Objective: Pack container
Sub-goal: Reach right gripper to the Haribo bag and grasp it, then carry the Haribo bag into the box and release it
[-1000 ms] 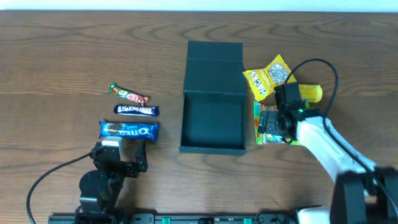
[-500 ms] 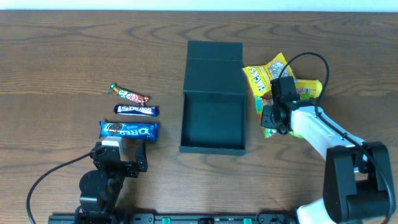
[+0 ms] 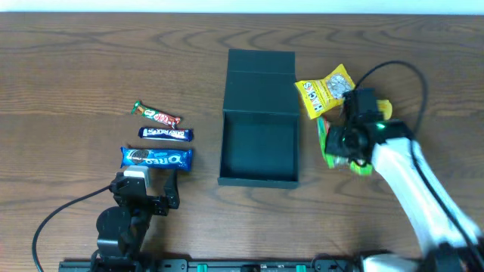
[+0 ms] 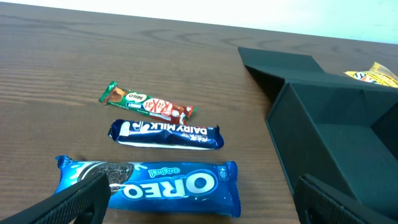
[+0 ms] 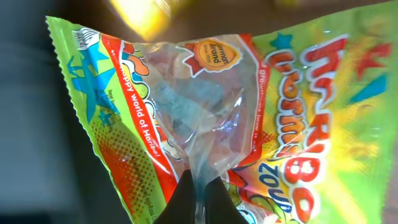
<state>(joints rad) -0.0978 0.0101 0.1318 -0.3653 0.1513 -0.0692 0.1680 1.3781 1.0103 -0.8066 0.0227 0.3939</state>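
Observation:
The dark teal container (image 3: 259,175) stands open at the table's middle, its flap lid (image 3: 261,60) laid back; its near wall also shows in the left wrist view (image 4: 323,143). My right gripper (image 3: 335,143) is just right of the container, shut on a green Haribo bag (image 3: 330,156). In the right wrist view its fingertips (image 5: 200,194) pinch the bag's clear film (image 5: 205,118). My left gripper (image 3: 147,183) stays open at the front left, its fingers (image 4: 74,199) straddling the near edge of a blue Oreo pack (image 4: 149,183).
A Dairy Milk bar (image 3: 166,134) and a KitKat bar (image 3: 157,115) lie beyond the Oreo pack (image 3: 156,158). A yellow snack packet (image 3: 325,91) lies right of the lid, and a yellow tub (image 3: 383,110) pokes out behind the right arm.
My right gripper has shut on the Haribo bag and raised it off the table, so the bag now hangs bunched. The left arm has not moved.

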